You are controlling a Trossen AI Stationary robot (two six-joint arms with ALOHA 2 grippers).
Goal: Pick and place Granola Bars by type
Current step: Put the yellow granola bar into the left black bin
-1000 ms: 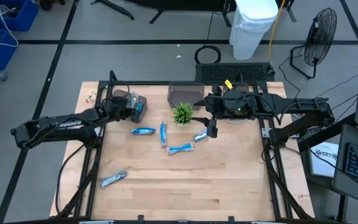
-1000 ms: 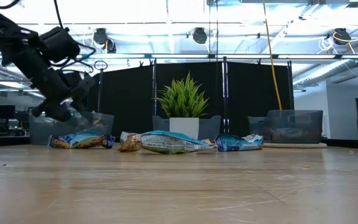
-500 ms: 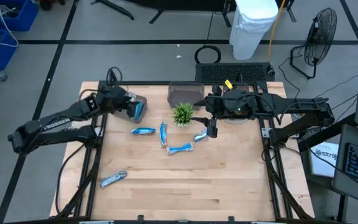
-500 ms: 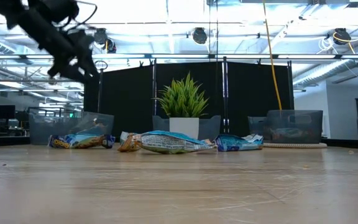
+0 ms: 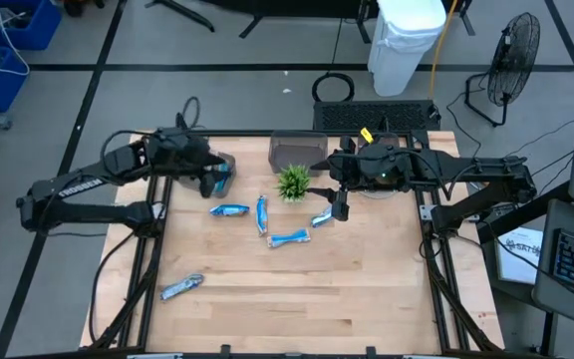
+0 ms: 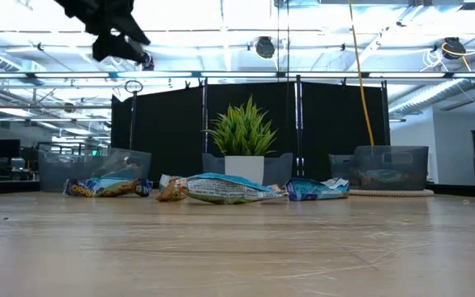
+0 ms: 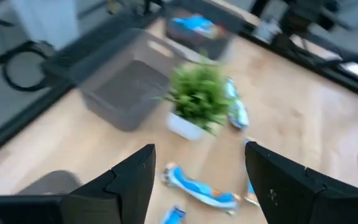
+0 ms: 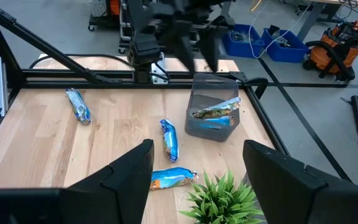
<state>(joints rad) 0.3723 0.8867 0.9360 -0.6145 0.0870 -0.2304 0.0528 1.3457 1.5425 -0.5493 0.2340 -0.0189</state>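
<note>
Several blue-and-white granola bars lie flat on the wooden table: [image 5: 229, 210], [image 5: 262, 214], [image 5: 289, 238], [image 5: 321, 217], and a silvery one [image 5: 182, 287] toward the near left. More bars lie in the clear bin [image 5: 219, 172] at the far left. My left gripper [image 5: 210, 179] hangs open high above that bin, empty, as the left wrist view [image 7: 199, 149] shows. My right gripper [image 5: 339, 209] stays open and empty above the table, right of the plant [image 5: 293, 182]; its wrist view [image 8: 197, 144] shows nothing between the fingers.
An empty grey bin [image 5: 297, 152] stands at the far middle, behind the small potted plant. Another clear bin [image 6: 390, 169] stands at the far right, under my right arm. Bare wood takes up the near half of the table [image 5: 307, 299].
My left gripper has risen from the far-left bin, high above the table, and has rolled and tipped up as it climbed. It carries nothing. The bars on the table lie as before.
</note>
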